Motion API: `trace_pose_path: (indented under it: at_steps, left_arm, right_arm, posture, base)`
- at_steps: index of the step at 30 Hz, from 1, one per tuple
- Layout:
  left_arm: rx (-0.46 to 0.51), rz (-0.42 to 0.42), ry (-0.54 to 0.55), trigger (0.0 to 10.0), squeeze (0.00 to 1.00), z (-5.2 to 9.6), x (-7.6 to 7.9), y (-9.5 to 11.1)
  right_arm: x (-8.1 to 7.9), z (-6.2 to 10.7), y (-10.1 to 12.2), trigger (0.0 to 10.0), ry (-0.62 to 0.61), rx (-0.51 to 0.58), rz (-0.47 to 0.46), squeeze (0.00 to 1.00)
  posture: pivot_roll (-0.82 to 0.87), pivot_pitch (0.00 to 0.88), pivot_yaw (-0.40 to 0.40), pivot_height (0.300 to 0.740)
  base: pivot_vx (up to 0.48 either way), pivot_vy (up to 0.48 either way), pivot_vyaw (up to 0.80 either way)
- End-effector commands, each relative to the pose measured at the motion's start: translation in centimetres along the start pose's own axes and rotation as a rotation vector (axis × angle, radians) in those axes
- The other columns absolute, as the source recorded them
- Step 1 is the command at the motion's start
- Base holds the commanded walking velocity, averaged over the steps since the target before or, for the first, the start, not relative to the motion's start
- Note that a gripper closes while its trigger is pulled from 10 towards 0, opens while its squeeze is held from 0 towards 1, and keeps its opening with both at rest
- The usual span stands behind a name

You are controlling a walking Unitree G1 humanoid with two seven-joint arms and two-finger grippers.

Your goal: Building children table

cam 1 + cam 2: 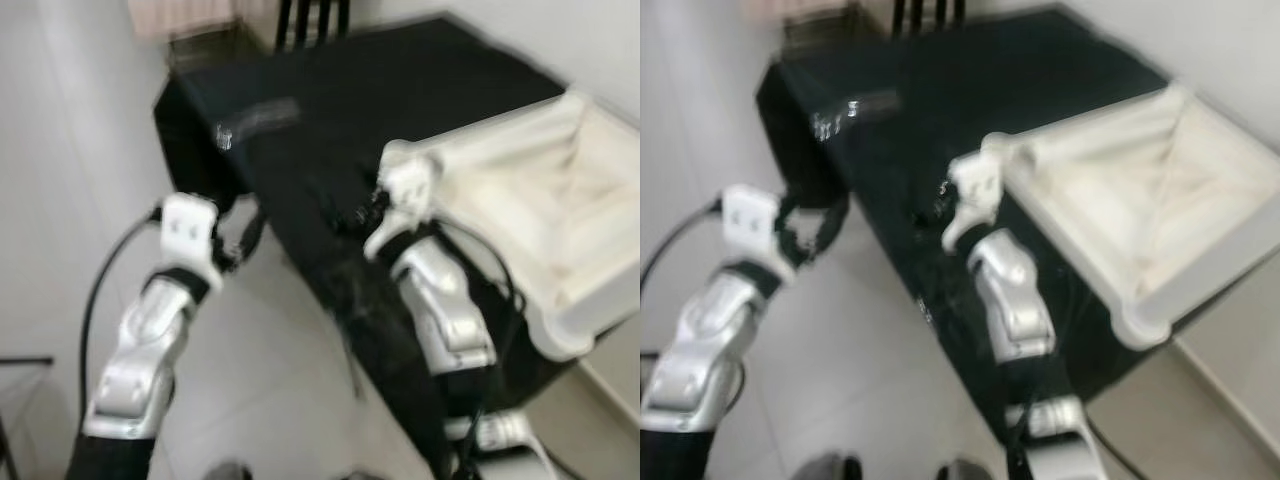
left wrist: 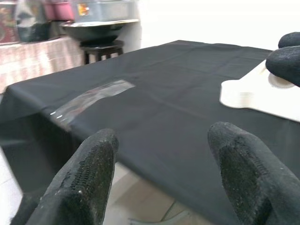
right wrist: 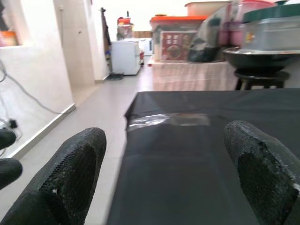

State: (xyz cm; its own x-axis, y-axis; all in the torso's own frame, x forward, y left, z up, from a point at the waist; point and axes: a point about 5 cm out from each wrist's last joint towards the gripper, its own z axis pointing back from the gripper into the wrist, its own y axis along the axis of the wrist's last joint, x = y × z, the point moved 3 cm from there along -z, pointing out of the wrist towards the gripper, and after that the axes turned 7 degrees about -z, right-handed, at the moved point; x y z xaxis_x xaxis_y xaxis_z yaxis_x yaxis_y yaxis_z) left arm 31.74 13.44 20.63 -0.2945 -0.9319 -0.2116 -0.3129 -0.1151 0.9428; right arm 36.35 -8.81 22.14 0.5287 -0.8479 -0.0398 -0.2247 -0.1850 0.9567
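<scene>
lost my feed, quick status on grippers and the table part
Left gripper open, empty, beside black-covered table. Right gripper open, empty, over it. White tabletop lies upside down, ungrasped. Nothing in the way.

Home – fridge (image 3: 125, 57), storage tubs (image 3: 180, 40)

Both head views are motion-blurred and softly daylit. Wrist views are sharper, though the near black fingers (image 2: 89, 180) blur; glare streaks the plastic strip (image 2: 91, 99) on the black tablecloth (image 2: 178, 98).
</scene>
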Motion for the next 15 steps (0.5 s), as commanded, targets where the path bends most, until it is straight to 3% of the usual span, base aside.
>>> trace_pose_path:
  at_steps: [1,12,15]
  left_arm:
    - [-0.01,0.016,-0.024,10.0,0.0,0.09,0.75,-0.21]
    - [-0.027,0.015,-0.013,10.0,0.0,0.0,0.75,-0.44]
    - [-0.064,0.009,0.045,10.0,0.0,-0.15,0.19,-1.0]
  right_arm:
    - [0.72,0.53,-0.27,10.0,-0.026,-0.01,-0.007,0.0]
    - [0.98,0.43,-0.33,10.0,-0.057,-0.018,-0.024,0.0]
    - [1.53,0.26,-0.65,10.0,-0.115,-0.055,-0.024,0.0]
  posture:
    - [0.05,0.179,-0.08,0.74]
    - [0.05,0.179,-0.076,0.74]
    - [0.05,0.181,-0.074,0.74]
  base:
    - [0.27,0.0,0.0]
    - [0.291,0.0,0.0]
    - [0.0,0.0,-0.16]
